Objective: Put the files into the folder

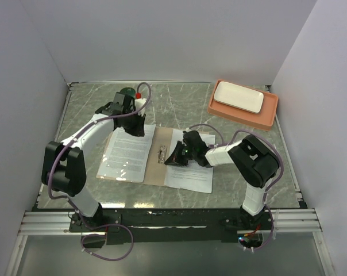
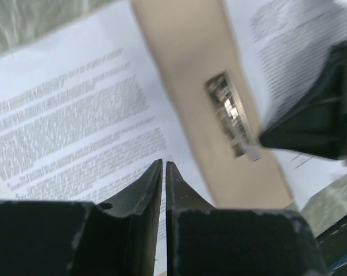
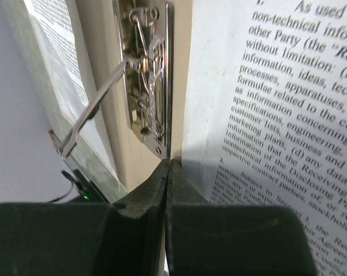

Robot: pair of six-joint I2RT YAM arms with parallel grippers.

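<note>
The tan folder (image 1: pixel 159 173) lies open mid-table with its metal clip (image 1: pixel 162 152) at the centre fold. One printed sheet of the files (image 1: pixel 127 152) covers its left half. Another sheet (image 1: pixel 192 171) lies on the right side. My left gripper (image 1: pixel 138 127) hovers at the left sheet's far right corner, jaws almost together with a hairline slit (image 2: pixel 164 164) and nothing seen between them. My right gripper (image 1: pixel 172 158) is shut (image 3: pixel 169 163), tips just below the clip (image 3: pixel 147 75) and beside the right sheet's edge (image 3: pixel 265 115). The clip's wire lever stands raised.
An orange tray (image 1: pixel 271 118) holding a white plate (image 1: pixel 238 96) sits at the back right. A green-topped object (image 1: pixel 126 92) stands at the back left behind my left arm. White walls enclose the table.
</note>
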